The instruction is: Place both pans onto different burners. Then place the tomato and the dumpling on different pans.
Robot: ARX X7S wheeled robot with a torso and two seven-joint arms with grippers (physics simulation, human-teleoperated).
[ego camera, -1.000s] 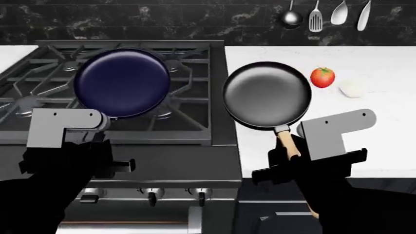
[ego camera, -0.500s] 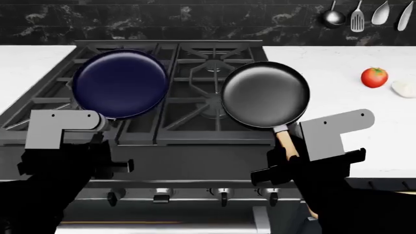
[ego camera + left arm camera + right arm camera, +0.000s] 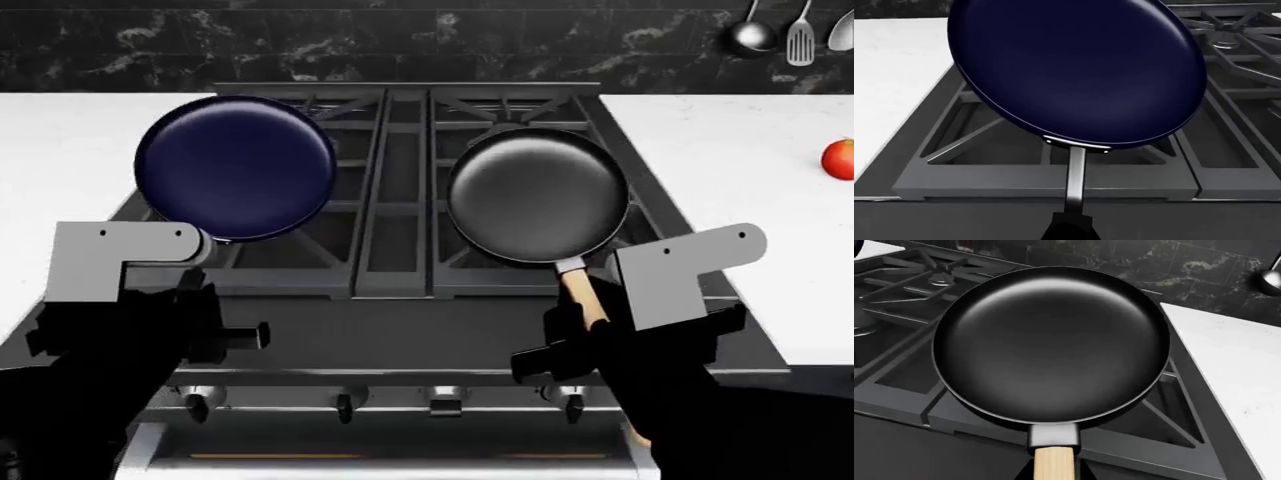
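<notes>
My left gripper (image 3: 200,292) is shut on the thin silver-grey handle (image 3: 1076,175) of the glossy dark blue pan (image 3: 236,167), held tilted above the stove's left grate (image 3: 987,150), its left rim reaching over the white counter. My right gripper (image 3: 583,315) is shut on the wooden handle (image 3: 1054,462) of the black pan (image 3: 537,193), which hangs over the right burners (image 3: 941,275). The tomato (image 3: 841,158) lies on the counter at the far right edge of the head view. The dumpling is out of view.
The black stove (image 3: 400,250) fills the middle, with knobs (image 3: 445,405) along its front. White counter (image 3: 54,140) lies on both sides. Utensils (image 3: 801,40) hang on the dark marble back wall at the top right.
The head view has slid leftward along the counter: the stove now sits centred under both pans, the tomato has moved to the right edge, and the dumpling has left the view. Both grips are unchanged.
</notes>
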